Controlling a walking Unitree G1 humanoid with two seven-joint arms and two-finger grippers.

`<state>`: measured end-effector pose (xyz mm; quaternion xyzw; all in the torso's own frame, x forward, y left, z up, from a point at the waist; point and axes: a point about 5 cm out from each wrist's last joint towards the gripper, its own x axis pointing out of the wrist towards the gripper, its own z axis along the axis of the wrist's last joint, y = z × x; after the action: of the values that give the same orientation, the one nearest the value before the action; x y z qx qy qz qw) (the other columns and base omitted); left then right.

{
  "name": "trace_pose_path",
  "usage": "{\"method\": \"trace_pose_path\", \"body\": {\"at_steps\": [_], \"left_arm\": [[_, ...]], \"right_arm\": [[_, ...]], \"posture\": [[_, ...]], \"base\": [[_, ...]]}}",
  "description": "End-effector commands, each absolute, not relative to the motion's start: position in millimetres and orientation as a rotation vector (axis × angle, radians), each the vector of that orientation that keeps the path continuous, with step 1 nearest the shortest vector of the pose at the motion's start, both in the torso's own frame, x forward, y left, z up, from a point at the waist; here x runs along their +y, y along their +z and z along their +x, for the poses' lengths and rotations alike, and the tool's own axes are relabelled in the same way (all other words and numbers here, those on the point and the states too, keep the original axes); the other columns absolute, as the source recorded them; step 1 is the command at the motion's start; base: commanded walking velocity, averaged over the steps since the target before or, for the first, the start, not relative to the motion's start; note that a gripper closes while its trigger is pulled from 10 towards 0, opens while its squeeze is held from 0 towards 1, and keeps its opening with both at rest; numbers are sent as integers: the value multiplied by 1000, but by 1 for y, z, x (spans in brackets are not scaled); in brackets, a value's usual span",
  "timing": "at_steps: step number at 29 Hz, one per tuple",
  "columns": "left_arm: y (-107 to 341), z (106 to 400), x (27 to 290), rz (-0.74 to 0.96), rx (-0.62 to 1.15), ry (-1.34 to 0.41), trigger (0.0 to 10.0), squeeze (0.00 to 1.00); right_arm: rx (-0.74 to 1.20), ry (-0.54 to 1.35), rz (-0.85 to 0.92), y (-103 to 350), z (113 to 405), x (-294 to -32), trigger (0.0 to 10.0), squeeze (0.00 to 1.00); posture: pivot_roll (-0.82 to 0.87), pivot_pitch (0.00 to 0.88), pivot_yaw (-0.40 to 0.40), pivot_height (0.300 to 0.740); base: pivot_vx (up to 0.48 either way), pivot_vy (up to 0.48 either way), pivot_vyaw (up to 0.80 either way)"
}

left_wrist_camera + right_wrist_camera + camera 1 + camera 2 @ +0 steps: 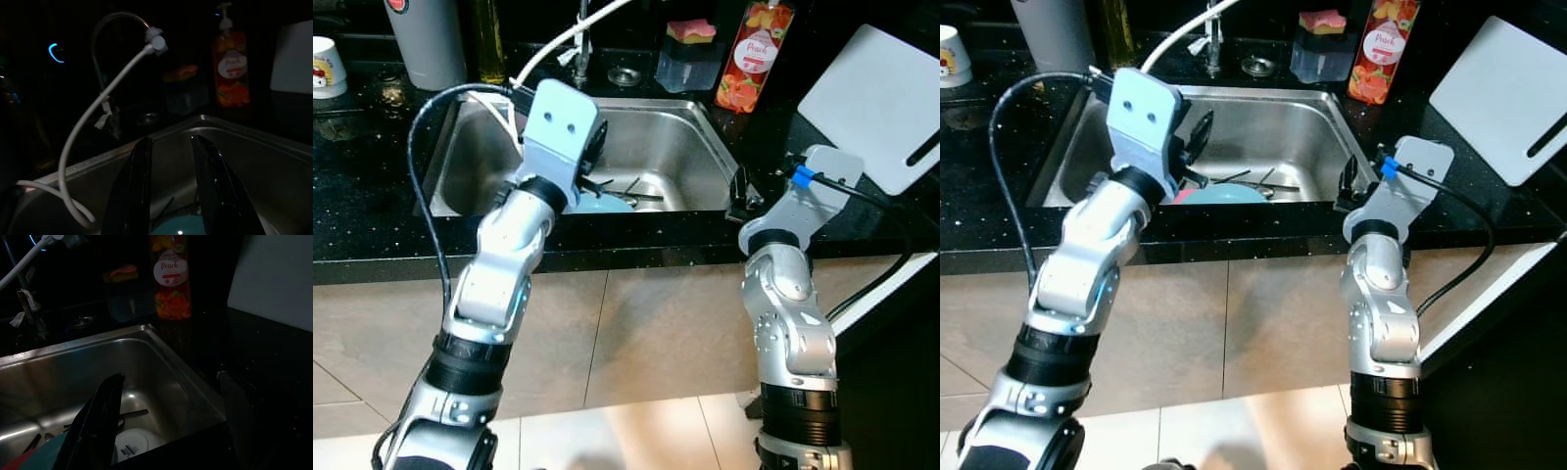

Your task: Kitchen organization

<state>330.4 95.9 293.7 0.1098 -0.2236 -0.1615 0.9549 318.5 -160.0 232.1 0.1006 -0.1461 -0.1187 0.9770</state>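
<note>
Dishes sit low in the stainless steel sink [666, 147]: from the head views, a round light-blue plate [1224, 194] lies flat at the front wall, directly beneath my left hand [1197, 137], the nearer one. Left wrist view: its fingers [134, 196] apart above the plate's teal rim. Right wrist view: my right hand [166, 426] wide open over the sink's right corner, small white dish [131, 443] below.

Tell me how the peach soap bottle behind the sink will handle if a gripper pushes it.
The peach soap bottle stands tall and narrow, so it probably tips rather than slides. Its glossy plastic may be slippery. It likely won't break.
</note>
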Motion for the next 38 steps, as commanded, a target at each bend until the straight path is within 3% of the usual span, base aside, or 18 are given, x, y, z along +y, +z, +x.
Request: {"method": "trace_pose_path", "body": {"at_steps": [1, 38], "left_arm": [[290, 334, 94, 202, -414, -349, 10000, 0], [284, 333, 90, 181, -394, -371, 10000, 0]], "right_arm": [[-296, -260, 207, 229, 316, -163, 10000, 0], [-299, -236, 199, 229, 317, -160, 10000, 0]], "posture": [[249, 47, -6, 740], [232, 28, -36, 740]], "base": [[0, 0, 0], [0, 0, 0]]}}
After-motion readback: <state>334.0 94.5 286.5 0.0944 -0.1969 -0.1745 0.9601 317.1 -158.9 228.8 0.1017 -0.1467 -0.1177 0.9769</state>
